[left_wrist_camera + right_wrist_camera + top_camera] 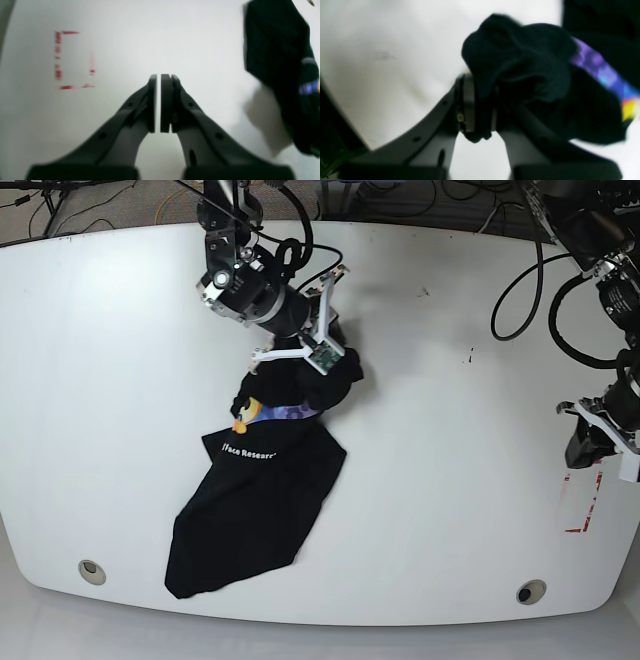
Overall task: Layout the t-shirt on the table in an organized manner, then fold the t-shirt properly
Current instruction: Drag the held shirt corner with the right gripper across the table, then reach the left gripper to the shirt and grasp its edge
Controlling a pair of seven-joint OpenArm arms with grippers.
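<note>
The black t-shirt (260, 500) lies crumpled on the white table (450, 380), left of centre, its lower part spread toward the front edge. Its upper end is bunched and lifted. My right gripper (335, 375) is shut on that bunch. In the right wrist view a wad of the t-shirt (520, 62) sits pinched between the fingers (468, 105), with a purple-blue printed band (600, 67) beside it. My left gripper (158, 75) hovers over bare table with its pads together and nothing between them. The t-shirt (275, 50) is far off to its right. In the base view the left gripper (585, 448) is near the right edge.
Red tape marks (583, 500) lie by the left gripper, and they also show as a broken square of red tape marks (72, 60). Two round grommet holes (92, 570) (530, 591) sit near the front edge. Cables (520, 280) trail at the back right.
</note>
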